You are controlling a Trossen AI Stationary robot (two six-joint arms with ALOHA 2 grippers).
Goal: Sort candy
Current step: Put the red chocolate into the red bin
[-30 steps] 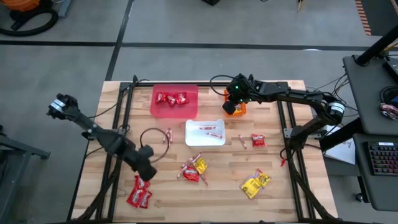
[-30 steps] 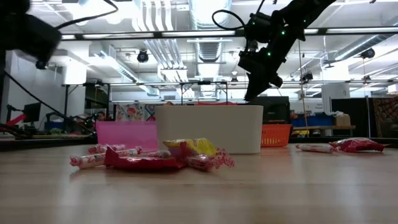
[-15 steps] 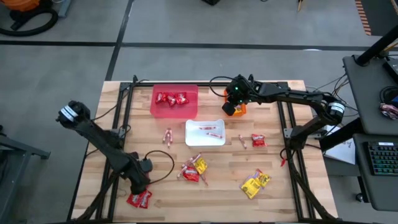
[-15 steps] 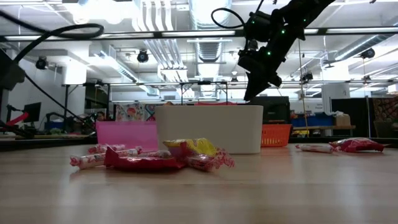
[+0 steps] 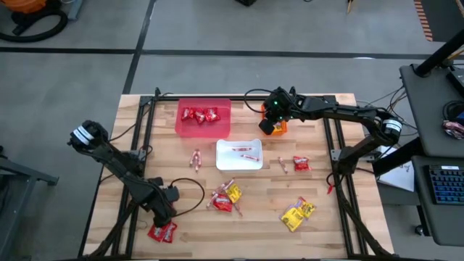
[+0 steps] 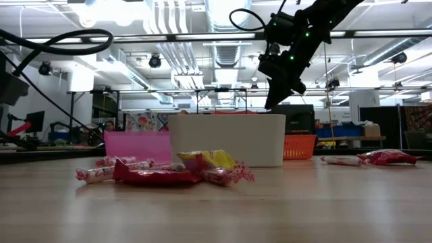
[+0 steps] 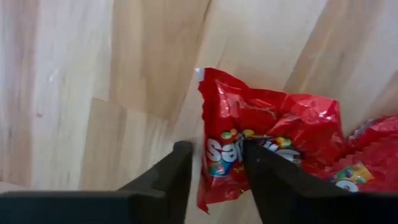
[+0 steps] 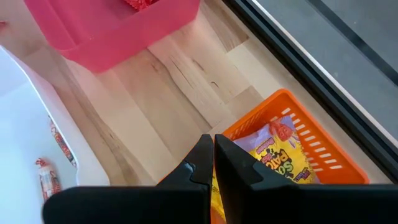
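Three plastic bins: one pink-red rectangular bin, one white rectangular bin, and one orange slotted bin right under the closed jaws of the right gripper. Shiny red foil packets come to eight: three at the parted jaws of the left gripper, three in the pink-red bin, and two lying apart from either gripper's jaws. Yellow-orange packets number about four, one of them below the right jaws, and thin red-and-white sticks about seven, though those in the mixed pile between the two grippers are too tangled to count surely.
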